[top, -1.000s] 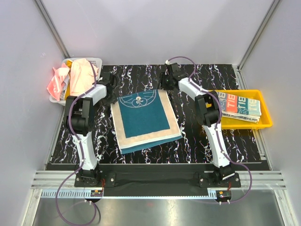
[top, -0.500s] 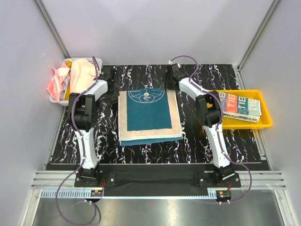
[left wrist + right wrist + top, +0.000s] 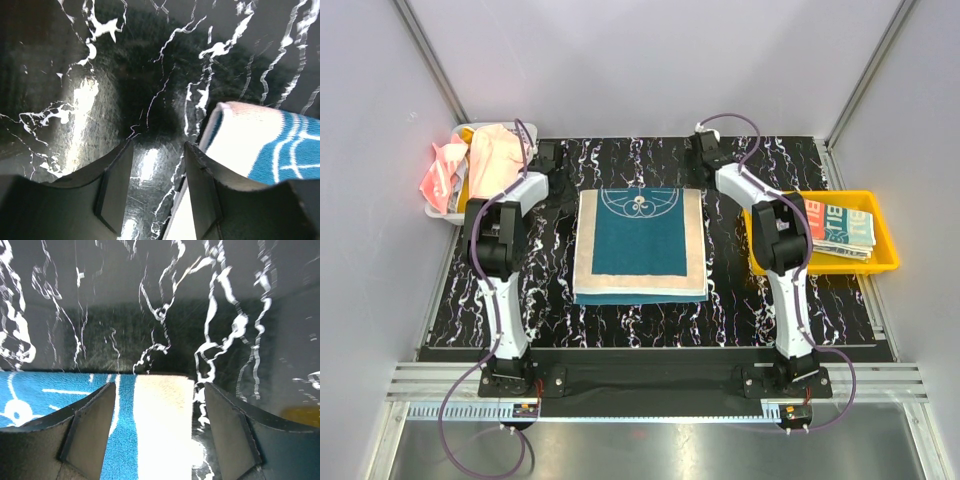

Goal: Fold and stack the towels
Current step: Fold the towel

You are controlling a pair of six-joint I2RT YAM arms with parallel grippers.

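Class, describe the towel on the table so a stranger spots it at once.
Find the black marbled table and look at its middle. The folded towel there is teal with a cream border; it alone lies outside the white basket and yellow tray.

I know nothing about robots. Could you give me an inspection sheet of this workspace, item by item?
Surface: black marbled tabletop, white veins, some glare.
Job's things: teal-and-cream towel folded flat at centre; folded printed towels in the yellow tray on the right; peach and coral cloths heaped in the white basket at far left.
Clutter: nothing seen.
Grippers: left gripper open, empty, beside the towel's far left corner; right gripper open, over its far right corner.
Cables: purple cables loop from the bases along both arms.
Surroundings: pale walls with metal corner posts.
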